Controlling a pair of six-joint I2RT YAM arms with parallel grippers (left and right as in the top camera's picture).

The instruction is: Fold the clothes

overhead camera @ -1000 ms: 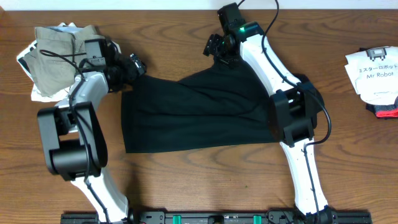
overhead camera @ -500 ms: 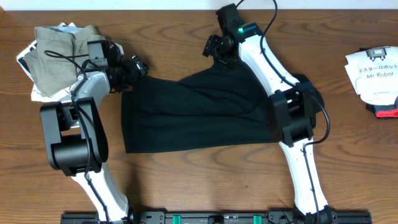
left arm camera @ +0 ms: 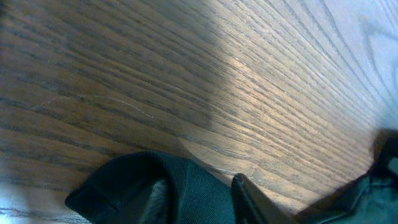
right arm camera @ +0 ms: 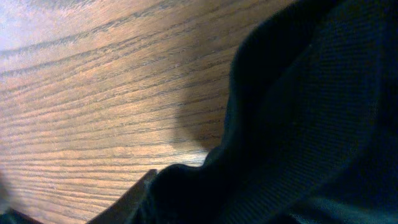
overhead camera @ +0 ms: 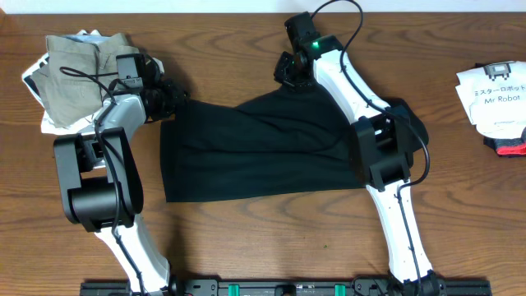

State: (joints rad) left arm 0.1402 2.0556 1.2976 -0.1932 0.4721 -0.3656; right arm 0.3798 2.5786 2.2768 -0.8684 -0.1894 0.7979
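Observation:
The black shirt lies half folded and spread across the middle of the wooden table. My left gripper is at its top left corner. In the left wrist view a bunched fold of the black shirt sits against one dark finger, in the closing left gripper. My right gripper is at the shirt's raised top edge. In the right wrist view the black shirt fills much of the picture, with one finger showing beside the cloth.
A khaki-grey garment lies folded on a white printed one at the back left, just behind my left arm. A white printed item and a red and black thing lie at the right edge.
Both grippers are closing on the black shirt's top edge. The left gripper has partly closed at the corner, and the right one has lowered slightly.

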